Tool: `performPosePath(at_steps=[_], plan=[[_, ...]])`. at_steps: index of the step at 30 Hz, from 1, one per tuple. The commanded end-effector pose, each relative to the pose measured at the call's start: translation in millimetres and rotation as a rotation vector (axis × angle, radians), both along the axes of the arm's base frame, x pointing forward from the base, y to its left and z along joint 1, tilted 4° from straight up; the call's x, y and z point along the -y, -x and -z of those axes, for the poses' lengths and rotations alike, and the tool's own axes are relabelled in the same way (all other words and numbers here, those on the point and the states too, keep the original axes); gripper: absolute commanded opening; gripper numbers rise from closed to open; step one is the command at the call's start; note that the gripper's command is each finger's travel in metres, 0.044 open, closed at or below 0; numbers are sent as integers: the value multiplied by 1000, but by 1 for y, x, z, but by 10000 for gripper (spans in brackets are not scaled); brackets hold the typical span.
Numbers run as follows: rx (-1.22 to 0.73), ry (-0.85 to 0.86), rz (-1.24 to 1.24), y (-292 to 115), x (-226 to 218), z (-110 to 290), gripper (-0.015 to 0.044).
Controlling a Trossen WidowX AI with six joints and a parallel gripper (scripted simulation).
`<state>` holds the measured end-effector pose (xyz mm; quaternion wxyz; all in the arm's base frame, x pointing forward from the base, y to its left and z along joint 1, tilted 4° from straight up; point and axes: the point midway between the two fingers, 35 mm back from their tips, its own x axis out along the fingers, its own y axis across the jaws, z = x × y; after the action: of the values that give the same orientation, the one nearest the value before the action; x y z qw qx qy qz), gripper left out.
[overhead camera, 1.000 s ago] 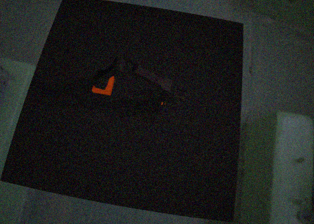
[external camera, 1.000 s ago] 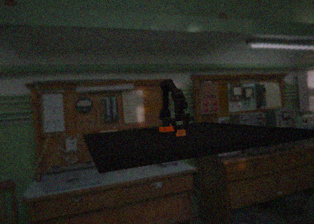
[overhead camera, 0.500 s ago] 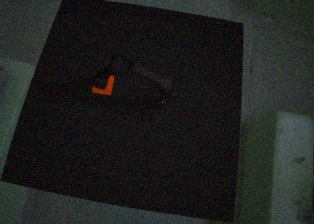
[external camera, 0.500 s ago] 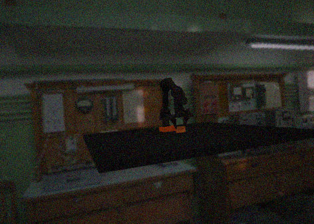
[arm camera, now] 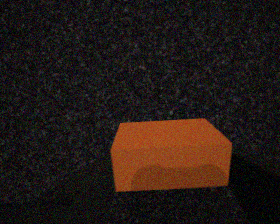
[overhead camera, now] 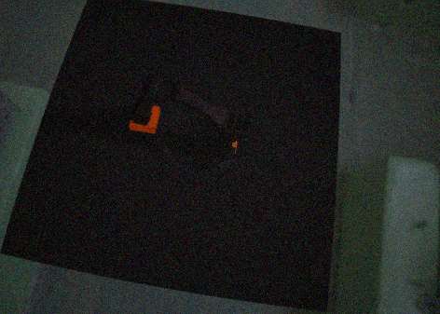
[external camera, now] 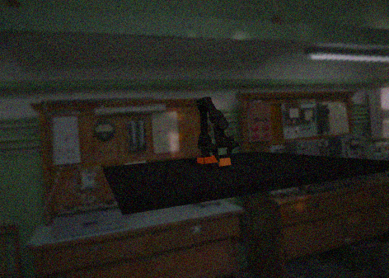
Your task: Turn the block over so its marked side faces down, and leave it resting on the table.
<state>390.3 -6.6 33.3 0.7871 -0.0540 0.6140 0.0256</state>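
Note:
The orange block (overhead camera: pixel 148 123) (external camera: pixel 207 160) (arm camera: pixel 171 152) sits right of the middle of the black table top (overhead camera: pixel 224 245) (external camera: pixel 165 184) (arm camera: pixel 66 70). In the top view only a small part of it shows from under the dark gripper. My gripper (overhead camera: pixel 144 111) (external camera: pixel 215 156) is down over the block and shut on it; the dark arm (overhead camera: pixel 200 107) reaches in from the left. The fingers do not show in the wrist view, where the block fills the lower middle with a faint shadow on its front face. The picture is too dim to make out a marked side.
A pale surface (overhead camera: pixel 373 101) surrounds the black top. A pale box (overhead camera: pixel 410 226) stands at the right edge. A small orange spot (overhead camera: pixel 234 145) shows under the gripper. The exterior view shows wooden cabinets (external camera: pixel 124 250) below and a wall with boards (external camera: pixel 103 130) behind.

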Motion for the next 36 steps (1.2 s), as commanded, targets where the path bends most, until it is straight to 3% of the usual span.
performPosePath(at_steps=[1, 25, 36], plan=[[68, -12, -7, 1, 0, 0, 0], [340, -34, -28, 11, 0, 0, 0], [488, -57, -28, -4, 2, 25, 0]])
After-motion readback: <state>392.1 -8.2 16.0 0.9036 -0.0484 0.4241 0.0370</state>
